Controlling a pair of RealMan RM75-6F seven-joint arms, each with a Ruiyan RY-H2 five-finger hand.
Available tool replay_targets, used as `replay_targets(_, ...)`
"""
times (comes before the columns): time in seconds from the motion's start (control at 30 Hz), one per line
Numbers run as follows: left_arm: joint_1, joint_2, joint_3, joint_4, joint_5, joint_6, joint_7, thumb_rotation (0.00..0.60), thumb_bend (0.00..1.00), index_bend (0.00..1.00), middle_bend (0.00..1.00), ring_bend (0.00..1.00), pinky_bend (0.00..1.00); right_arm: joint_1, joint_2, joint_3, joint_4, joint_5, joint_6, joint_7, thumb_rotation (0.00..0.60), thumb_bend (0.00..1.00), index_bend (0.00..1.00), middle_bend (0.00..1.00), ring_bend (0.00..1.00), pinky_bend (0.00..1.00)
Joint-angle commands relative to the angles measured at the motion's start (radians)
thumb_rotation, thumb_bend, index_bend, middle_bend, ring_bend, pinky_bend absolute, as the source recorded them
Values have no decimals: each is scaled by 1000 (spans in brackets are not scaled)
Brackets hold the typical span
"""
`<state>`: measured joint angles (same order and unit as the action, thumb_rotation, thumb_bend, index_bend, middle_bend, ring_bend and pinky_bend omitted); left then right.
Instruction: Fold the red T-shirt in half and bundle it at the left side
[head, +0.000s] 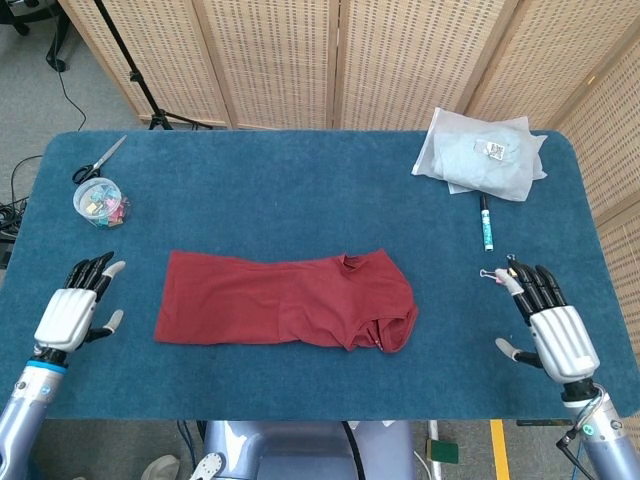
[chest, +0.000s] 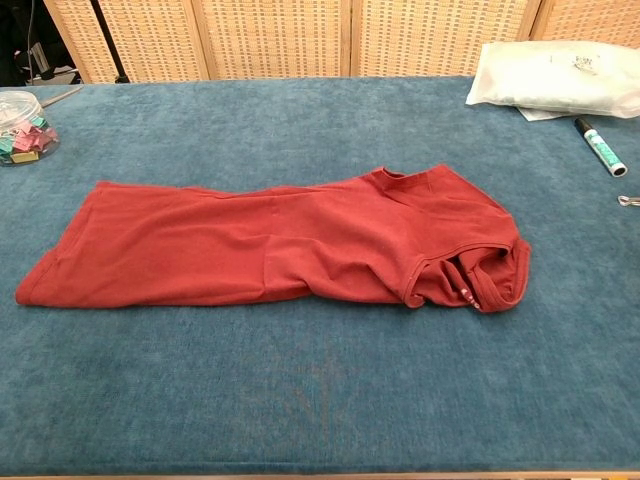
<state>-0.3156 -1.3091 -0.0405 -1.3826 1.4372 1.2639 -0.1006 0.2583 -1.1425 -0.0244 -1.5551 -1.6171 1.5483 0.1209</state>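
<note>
Left hand (head: 70, 312) hovers with fingers spread, holding nothing, well left of the shirt (head: 285, 300), with a clip jar (head: 100, 201) and scissors (head: 98, 160) beyond it. Right hand (head: 555, 335) is likewise spread and empty, well right of the shirt; clips (head: 497, 273) sit by its fingertips, with a marker (head: 486, 222) and bag (head: 482, 152) beyond.
</note>
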Motion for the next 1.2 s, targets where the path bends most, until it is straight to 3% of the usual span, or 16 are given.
replay_targets(0.03,-44,-3,-50,-30,-61,-62,37,600,381,6,0,0,0,-4,5,4,2,-6,-3,10,600,0,0,0,0,0)
replay_targets(0.27,-140,-14,-141,-48,-200,-188,151,600,381,207,0,0,0,-6,7,16,8,-2,-17,26,600,0,0,0,0,0)
replay_targets(0.6,-323,-98,-227,52,-506,-430,351,600,380,253,0,0,0,-8,4,38,18,18,-43,29,600,0,0,0,0,0)
replay_targets(0.87,-417,-195,-224,195,-648,-518,436,600,380,281,0,0,0,-8,-4,47,28,27,-65,27,600,0,0,0,0,0)
replay_targets(1.2,-452,-268,-195,285,-703,-568,446,600,380,296,0,0,0,-12,-4,57,34,32,-72,39,600,0,0,0,0,0)
